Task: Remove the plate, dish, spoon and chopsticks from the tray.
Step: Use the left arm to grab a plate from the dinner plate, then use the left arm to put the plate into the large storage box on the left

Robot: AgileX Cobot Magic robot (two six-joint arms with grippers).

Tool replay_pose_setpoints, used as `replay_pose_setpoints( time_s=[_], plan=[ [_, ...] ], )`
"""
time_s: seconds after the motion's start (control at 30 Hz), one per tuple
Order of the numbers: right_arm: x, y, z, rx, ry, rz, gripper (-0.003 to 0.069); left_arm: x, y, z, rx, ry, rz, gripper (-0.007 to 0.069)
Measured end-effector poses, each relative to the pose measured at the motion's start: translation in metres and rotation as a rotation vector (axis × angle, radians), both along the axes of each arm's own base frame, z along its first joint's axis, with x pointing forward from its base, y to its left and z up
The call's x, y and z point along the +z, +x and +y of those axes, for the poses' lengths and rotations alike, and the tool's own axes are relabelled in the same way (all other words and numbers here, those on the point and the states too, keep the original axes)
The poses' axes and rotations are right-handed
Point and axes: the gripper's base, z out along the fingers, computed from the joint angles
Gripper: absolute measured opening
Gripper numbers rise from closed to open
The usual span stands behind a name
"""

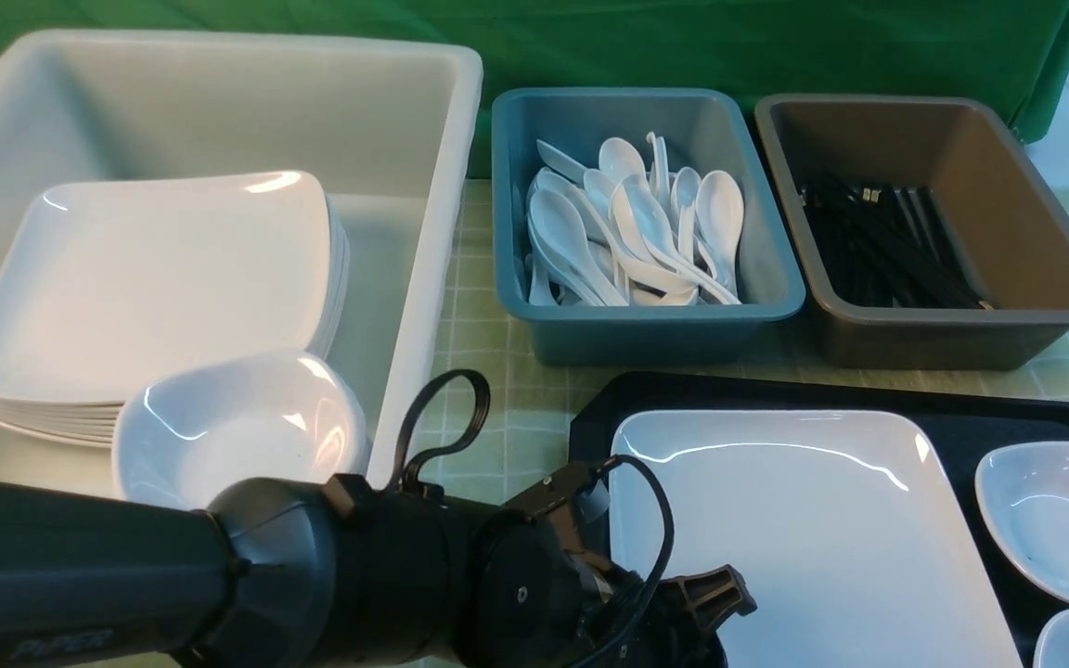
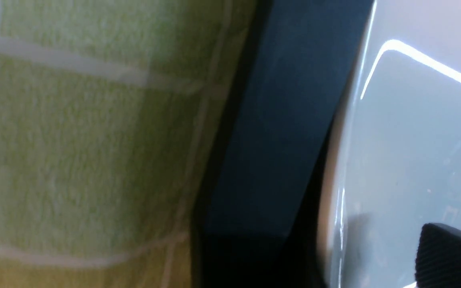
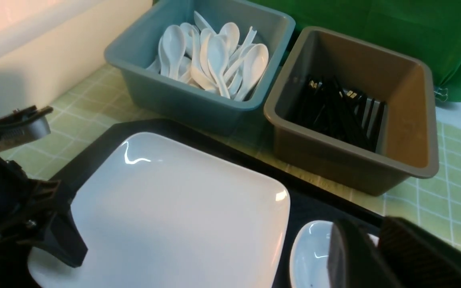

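Green-checked tablecloth [image 1: 516, 408], left arm's gripper [image 1: 720, 603] at the plate

Near its left edge, the large white rectangular plate [image 1: 804, 520] lies on the black cut-corner tray [image 1: 1036, 417], beside a small deep white dish [image 1: 1054, 520]; the left claw reaches over the plate's rim, but whether it grips cannot be told. The right arm's gripper [image 3: 370, 252] has its blurred fingertips close together; whether they meet is unclear. White soup spoons [image 1: 637, 223] fill the blue-grey bin [image 1: 637, 334] beyond the tray, beside a brown bin [image 1: 943, 343].
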Motion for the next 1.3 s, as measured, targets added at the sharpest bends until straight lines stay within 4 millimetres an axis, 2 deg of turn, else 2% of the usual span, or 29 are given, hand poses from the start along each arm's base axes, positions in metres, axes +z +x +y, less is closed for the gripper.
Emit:
replay_pose_setpoints(
  time_s=[0.1,0.17,0.23,0.47,0.6,0.93,1.0,1.1,1.13,1.23,1.3],
  plan=[
    [0.0,0.0,0.0,-0.001,0.004,0.001,0.0112,-0.004,0.001,0.0,0.001,0.008,-0.007,0.0248],
    [0.0,0.0,0.0,-0.003,0.009,0.003,0.0114,-0.006,0.001,0.0,-0.019,0.021,-0.018,0.0144],
    [0.0,0.0,0.0,-0.004,0.011,0.004,0.0115,-0.006,0.002,0.0,-0.006,0.011,-0.027,0.0081],
    [0.0,0.0,0.0,-0.005,0.012,0.008,0.0116,0.019,0.005,0.001,-0.006,-0.056,-0.127,0.0029],
    [0.0,0.0,0.0,-0.006,0.013,0.009,0.0116,0.053,-0.001,0.009,-0.044,-0.108,-0.211,0.0011],
    [0.0,0.0,0.0,-0.006,0.014,0.009,0.0116,0.108,-0.014,0.036,-0.089,-0.174,-0.314,0.0011],
    [0.0,0.0,0.0,-0.006,0.014,0.009,0.0116,0.131,-0.014,0.05,-0.055,-0.227,-0.37,0.0011],
    [0.0,0.0,0.0,-0.006,0.014,0.009,0.0116,0.166,-0.009,0.085,0.033,-0.285,-0.473,0.0011],
    [0.0,0.0,0.0,-0.006,0.014,0.009,0.0116,0.166,-0.007,0.087,0.04,-0.283,-0.475,0.0011],
    [0.0,0.0,0.0,-0.006,0.014,0.008,0.0116,0.196,-0.007,0.135,0.145,-0.276,-0.563,0.0011],
    [0.0,0.0,0.0,-0.005,0.015,0.005,0.0116,0.205,-0.009,0.164,0.21,-0.227,-0.591,0.0011]
  ],
)
